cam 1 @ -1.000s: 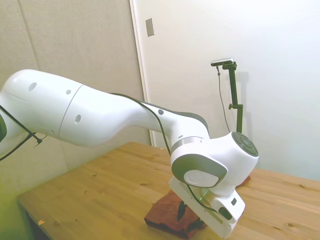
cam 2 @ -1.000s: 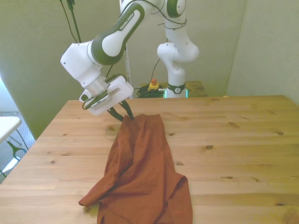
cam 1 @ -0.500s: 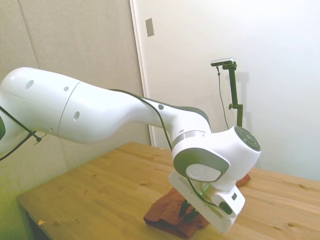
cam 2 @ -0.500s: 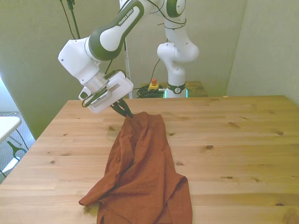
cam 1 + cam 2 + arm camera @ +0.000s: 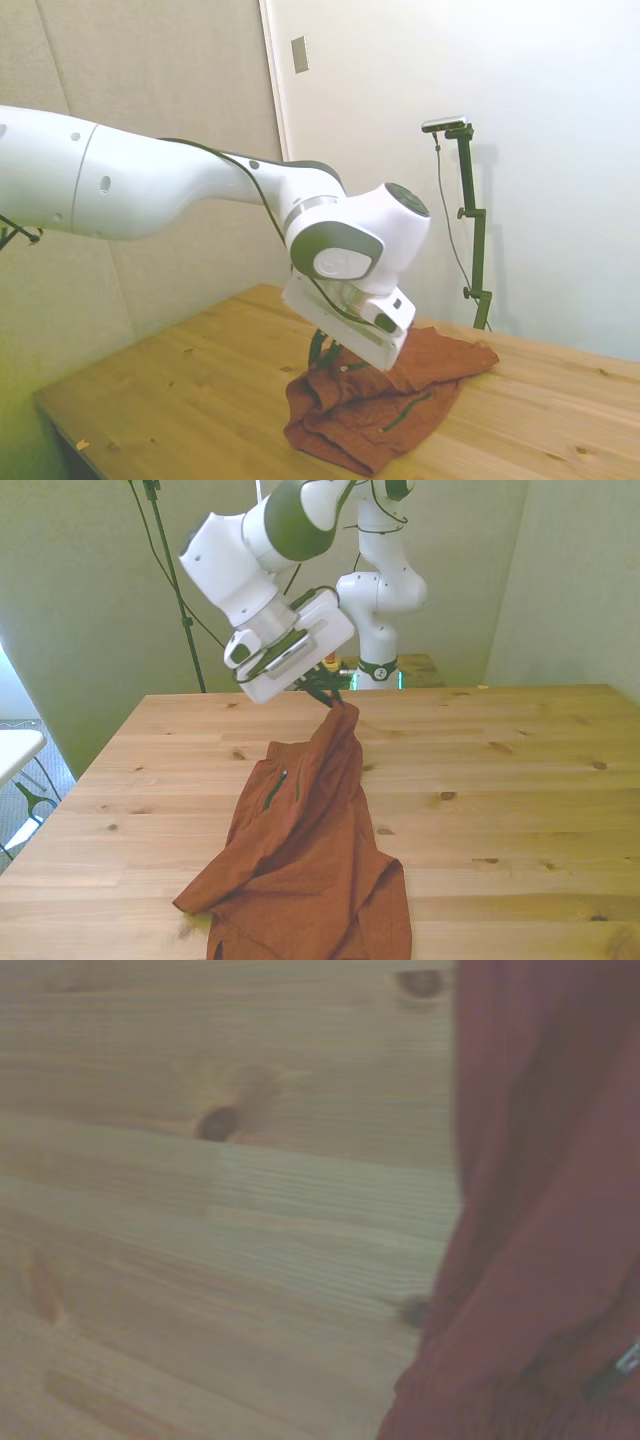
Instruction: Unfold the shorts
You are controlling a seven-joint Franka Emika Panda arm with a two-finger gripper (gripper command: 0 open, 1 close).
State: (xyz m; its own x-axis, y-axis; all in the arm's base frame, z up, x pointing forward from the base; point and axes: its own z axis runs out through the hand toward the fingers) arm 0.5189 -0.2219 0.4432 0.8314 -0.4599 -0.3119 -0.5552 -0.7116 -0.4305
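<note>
The rust-orange shorts point(image 5: 305, 850) lie wrinkled on the wooden table point(image 5: 520, 780), running from the near edge toward the far side. Their far end is pulled up off the wood into a peak. My gripper point(image 5: 330, 695) is shut on that raised corner, tilted, a little above the table. A dark pocket zip line point(image 5: 272, 792) shows on the side toward the front view's left. In the side view the shorts point(image 5: 385, 410) hang from the gripper point(image 5: 325, 352) and spread to the right. The wrist view shows blurred shorts fabric point(image 5: 540, 1220) beside bare wood.
A robot base point(image 5: 378, 600) stands behind the table's far edge. A light switch point(image 5: 299, 54) sits on the wall beside a door frame in the side view. Bare wood stretches to the front view's right of the shorts.
The gripper has risen and swung toward the front view's right, carrying the held corner with it. The fabric flipped open there, and the pocket zip now shows.
</note>
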